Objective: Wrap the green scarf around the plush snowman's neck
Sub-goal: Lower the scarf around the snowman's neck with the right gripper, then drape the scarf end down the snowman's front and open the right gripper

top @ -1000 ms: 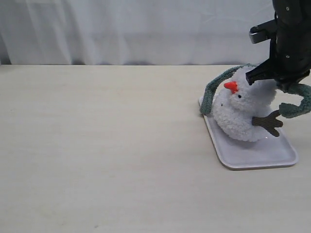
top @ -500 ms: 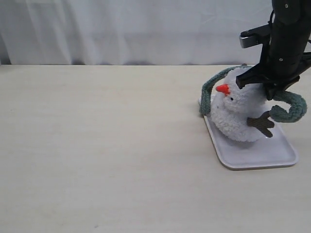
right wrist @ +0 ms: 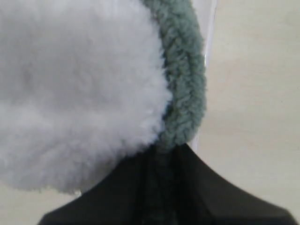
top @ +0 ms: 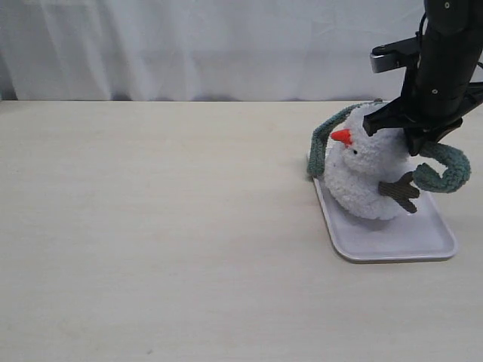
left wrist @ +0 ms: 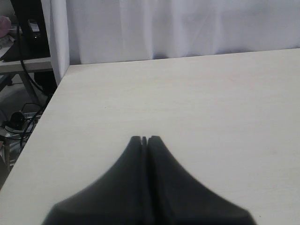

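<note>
A pale wood-grain worktop (top: 166, 226) fills most of the room in front of me, with a white curtain (top: 211, 45) hanging behind it. The black right arm (top: 445, 68) comes down from above at the far right, over a flat white tray (top: 392, 245) that lies on the worktop. The snowman (top: 366, 177) sits on that tray, leaning a little, its face turned towards the left. The scarf (top: 445, 170) passes behind its head: one end hangs down its left side to the worktop by the tray's corner, and the other curls out in the air on the right, just beside the toy. Close up, the right jaws are partly open around the scarf (right wrist: 185, 84), which runs along the edge of the white fluff (right wrist: 75, 93) and straight in between them. The left jaws are pressed together with nothing in them, over bare worktop (left wrist: 187, 103) near its edge. A brown twig arm (top: 400, 191) sticks out from the body, and the small orange nose (top: 341, 136) points left.
</note>
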Controlling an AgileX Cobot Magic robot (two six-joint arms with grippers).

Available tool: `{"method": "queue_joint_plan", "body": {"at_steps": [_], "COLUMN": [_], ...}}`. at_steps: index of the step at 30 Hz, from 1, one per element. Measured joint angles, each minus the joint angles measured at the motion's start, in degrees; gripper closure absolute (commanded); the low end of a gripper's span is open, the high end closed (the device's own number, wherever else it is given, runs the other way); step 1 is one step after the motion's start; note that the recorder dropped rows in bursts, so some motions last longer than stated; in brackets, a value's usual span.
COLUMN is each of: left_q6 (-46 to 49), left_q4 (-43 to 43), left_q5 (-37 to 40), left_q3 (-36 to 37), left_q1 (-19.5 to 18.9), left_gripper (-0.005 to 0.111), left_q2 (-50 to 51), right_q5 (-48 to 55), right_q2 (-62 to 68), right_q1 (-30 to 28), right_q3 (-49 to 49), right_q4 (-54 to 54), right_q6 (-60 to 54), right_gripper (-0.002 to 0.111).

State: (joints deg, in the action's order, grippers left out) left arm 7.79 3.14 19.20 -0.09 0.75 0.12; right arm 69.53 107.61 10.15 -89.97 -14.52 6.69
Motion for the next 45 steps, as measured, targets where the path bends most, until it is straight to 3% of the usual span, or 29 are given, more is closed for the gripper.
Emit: {"method": "queue_joint_plan", "body": {"at_steps": [11, 16, 22, 25, 37, 45], "left_q6": [0.0, 0.0, 0.0, 0.0, 0.0, 0.0], "left_q4": [0.0, 0.0, 0.0, 0.0, 0.0, 0.0], "left_q5": [0.0, 0.0, 0.0, 0.0, 0.0, 0.0], "left_q3": [0.0, 0.0, 0.0, 0.0, 0.0, 0.0], "left_q1": [0.0, 0.0, 0.0, 0.0, 0.0, 0.0], "left_gripper": [0.107, 0.107, 0.107, 0.107, 0.107, 0.107], "left_q2": [0.0, 0.0, 0.0, 0.0, 0.0, 0.0], "right_q5": [0.0, 0.0, 0.0, 0.0, 0.0, 0.0], "right_q2": [-2.8, -2.8, -2.8, -2.8, -2.8, -2.8], "right_q1": [-0.5, -6.0, -9.4, -11.5, -12.0, -12.0], "right_q3": [0.0, 0.0, 0.0, 0.0, 0.0, 0.0], "right_q4": [5.6, 20.6, 27.3, 35.9, 51.7, 51.2], "right_q6": [0.0, -2.7, -3.7, -6.7, -14.0, -14.8], "right_gripper": [0.089, 0.089, 0.089, 0.089, 0.089, 0.089]}}
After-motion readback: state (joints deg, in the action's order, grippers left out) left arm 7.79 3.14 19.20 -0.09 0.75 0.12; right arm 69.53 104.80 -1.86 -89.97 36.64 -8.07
